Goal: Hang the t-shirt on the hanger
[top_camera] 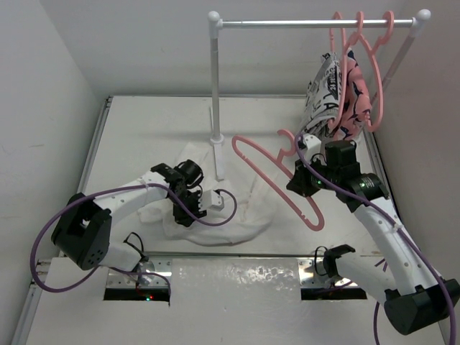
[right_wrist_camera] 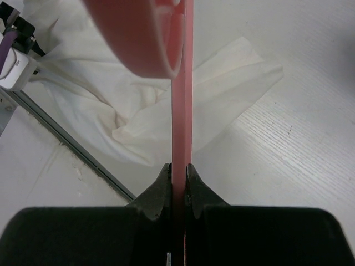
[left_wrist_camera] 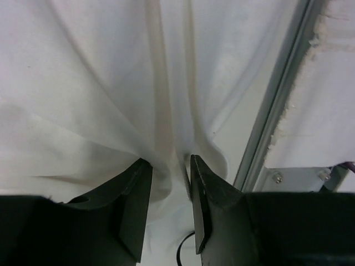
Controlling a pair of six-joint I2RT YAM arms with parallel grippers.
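The white t-shirt [top_camera: 237, 219] lies crumpled on the table near the rack's base; its red graphic is hidden. My left gripper [top_camera: 190, 207] is down on the shirt's left part. In the left wrist view the left gripper [left_wrist_camera: 169, 165] has its jaws close together on a bunched fold of the t-shirt [left_wrist_camera: 100, 83], with creases running into them. My right gripper [top_camera: 305, 184] is shut on a pink hanger [top_camera: 272, 172] and holds it tilted above the table, right of the shirt. In the right wrist view the right gripper [right_wrist_camera: 177, 169] pinches the hanger's bar [right_wrist_camera: 181, 116], with the t-shirt [right_wrist_camera: 161, 105] below.
A white clothes rack [top_camera: 215, 86] stands at the back with a metal bar [top_camera: 309, 23]. Pink hangers [top_camera: 375, 72] hang at its right end with a black-and-white garment [top_camera: 325, 90] and a pink-and-navy one [top_camera: 356, 100]. A metal rail [left_wrist_camera: 277, 105] runs along the table's near edge. Walls close both sides.
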